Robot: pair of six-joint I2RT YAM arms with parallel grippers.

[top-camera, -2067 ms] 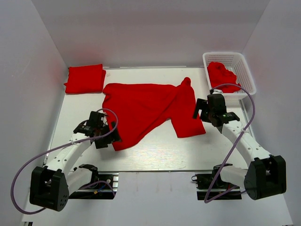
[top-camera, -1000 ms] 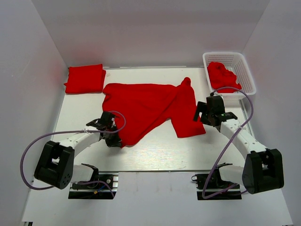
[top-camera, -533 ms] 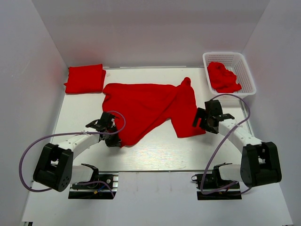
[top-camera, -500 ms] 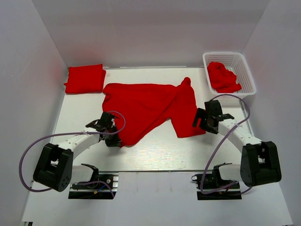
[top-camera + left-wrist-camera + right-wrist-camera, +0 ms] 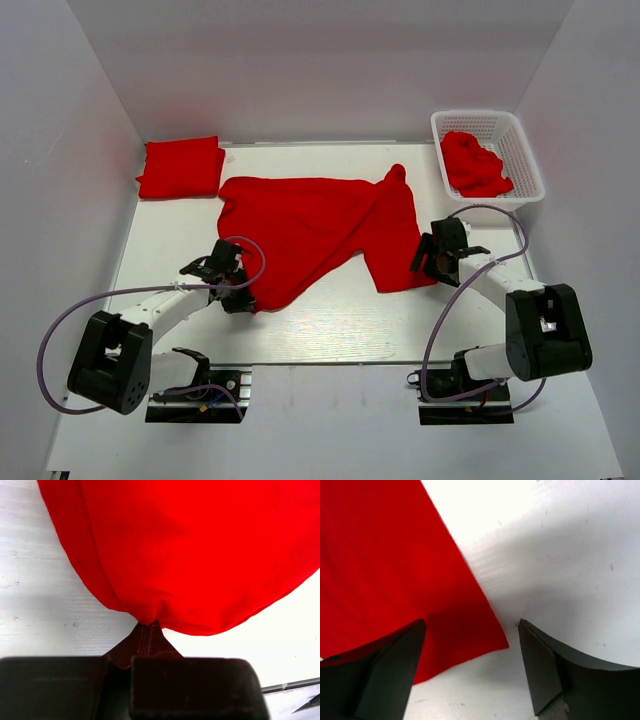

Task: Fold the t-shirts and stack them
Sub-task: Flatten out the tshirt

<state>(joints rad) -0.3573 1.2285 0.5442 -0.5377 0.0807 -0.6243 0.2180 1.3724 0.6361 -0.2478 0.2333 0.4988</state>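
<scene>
A red t-shirt (image 5: 320,225) lies spread and partly doubled over in the middle of the table. My left gripper (image 5: 238,297) is shut on its near-left edge; in the left wrist view the cloth (image 5: 200,555) bunches into the closed fingertips (image 5: 148,630). My right gripper (image 5: 428,262) stands open low over the shirt's near-right corner (image 5: 490,640), which lies between the two fingers, nearer the right one. A folded t-shirt (image 5: 181,166) rests at the back left. Another crumpled t-shirt (image 5: 473,163) sits in the basket.
A white lattice basket (image 5: 524,150) stands at the back right, beyond the right arm. White walls close in the table (image 5: 340,315) on the left, the back and the right. Purple cables loop off both arms.
The right gripper has come down and back toward the shirt's near-right corner, and its jaws have narrowed slightly. The left gripper has shut on the shirt's edge.
</scene>
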